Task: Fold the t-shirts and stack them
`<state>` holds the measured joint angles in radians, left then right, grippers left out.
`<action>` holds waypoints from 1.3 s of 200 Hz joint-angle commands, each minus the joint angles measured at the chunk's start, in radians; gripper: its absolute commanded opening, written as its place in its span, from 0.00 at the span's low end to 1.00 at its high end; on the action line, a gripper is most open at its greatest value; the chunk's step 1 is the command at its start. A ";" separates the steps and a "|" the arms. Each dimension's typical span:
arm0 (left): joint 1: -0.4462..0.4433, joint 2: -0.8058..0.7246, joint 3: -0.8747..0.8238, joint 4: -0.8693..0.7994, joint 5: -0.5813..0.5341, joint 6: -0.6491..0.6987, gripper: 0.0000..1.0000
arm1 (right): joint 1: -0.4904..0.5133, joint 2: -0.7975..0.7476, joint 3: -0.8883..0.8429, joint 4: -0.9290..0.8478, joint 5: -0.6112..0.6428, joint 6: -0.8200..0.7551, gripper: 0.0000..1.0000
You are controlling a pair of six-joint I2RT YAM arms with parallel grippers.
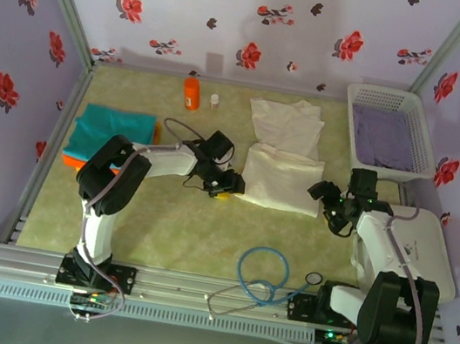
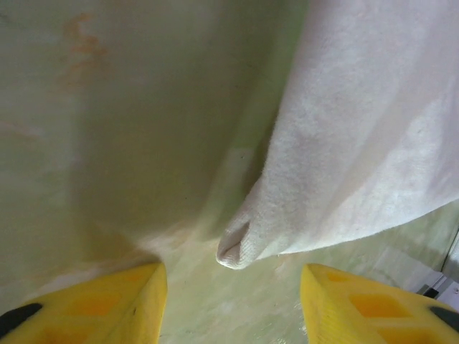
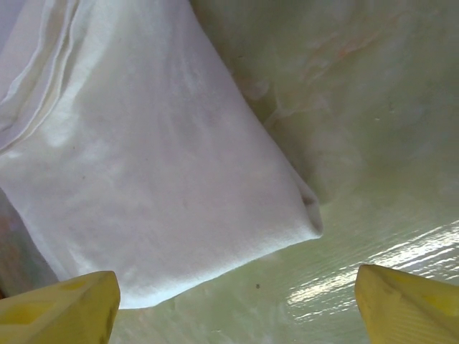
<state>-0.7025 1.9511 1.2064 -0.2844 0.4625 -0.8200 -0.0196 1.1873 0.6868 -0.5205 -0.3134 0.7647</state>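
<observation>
Nearest the arm bases, a blue cable loop point(image 1: 263, 270) lies on the pale green bench point(image 1: 167, 232). Just beyond it, the two claws flank the white t-shirt point(image 1: 280, 177), one at each lower corner.

The left claw point(image 2: 233, 287) is released, its yellow fingers point(image 2: 107, 304) apart with bare bench between them. A rounded, folded corner of the shirt lies just ahead of the gap, untouched. The right claw point(image 3: 237, 287) is released too and spread wide. The shirt's other lower corner, a soft doubled edge, sits just ahead of it, with cloth running close to one finger.

The shirt is plain, creased and partly folded. A squarish panel lies nearer the arms and a narrower, rumpled part lies behind it, mid-bench.

Well to its left, the teal t-shirt point(image 1: 113, 130) rests as a flat rectangle on the orange t-shirt point(image 1: 71, 161). Farther back stands an orange bottle point(image 1: 191, 92). At the far right, a white basket point(image 1: 383, 92) holds purple cloth point(image 1: 384, 136).
</observation>
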 commanded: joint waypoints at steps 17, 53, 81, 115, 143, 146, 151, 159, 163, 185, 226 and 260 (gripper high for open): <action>-0.006 0.021 -0.002 0.078 -0.018 -0.067 0.52 | 0.006 0.009 -0.003 -0.033 0.041 -0.028 0.85; -0.013 0.065 0.030 0.168 0.003 -0.117 0.47 | 0.006 0.002 -0.010 -0.041 0.044 -0.039 0.85; -0.012 0.081 0.050 0.185 0.006 -0.129 0.29 | 0.006 -0.005 -0.008 -0.062 0.058 -0.037 0.84; -0.008 0.068 0.039 0.171 0.005 -0.124 0.00 | 0.006 -0.010 -0.018 -0.081 0.058 -0.046 0.84; 0.012 -0.003 -0.008 0.103 -0.038 -0.085 0.00 | 0.012 -0.018 -0.048 -0.056 0.044 -0.028 0.84; 0.017 -0.015 -0.018 0.098 -0.041 -0.082 0.00 | 0.014 -0.018 -0.050 -0.051 0.042 -0.024 0.84; 0.026 -0.032 -0.038 0.093 -0.046 -0.078 0.00 | 0.019 -0.018 -0.056 -0.045 0.042 -0.017 0.84; 0.043 -0.066 -0.074 0.096 -0.050 -0.080 0.00 | 0.029 -0.016 -0.064 -0.028 0.042 -0.007 0.83; 0.052 -0.085 -0.101 0.098 -0.051 -0.083 0.00 | 0.035 -0.015 -0.069 -0.019 0.041 -0.001 0.83; 0.078 -0.197 -0.215 0.096 -0.078 -0.098 0.00 | 0.076 0.012 -0.071 0.015 0.039 0.022 0.83; 0.029 -0.358 -0.384 0.136 -0.096 -0.190 0.00 | 0.150 0.028 -0.099 0.057 0.021 0.063 0.81; -0.045 -0.434 -0.521 0.234 -0.155 -0.314 0.00 | 0.188 -0.026 -0.169 0.053 -0.016 0.077 0.75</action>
<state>-0.7074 1.5558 0.7551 -0.1062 0.3576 -1.0302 0.1474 1.2083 0.5705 -0.4675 -0.2989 0.8127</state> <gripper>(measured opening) 0.040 0.772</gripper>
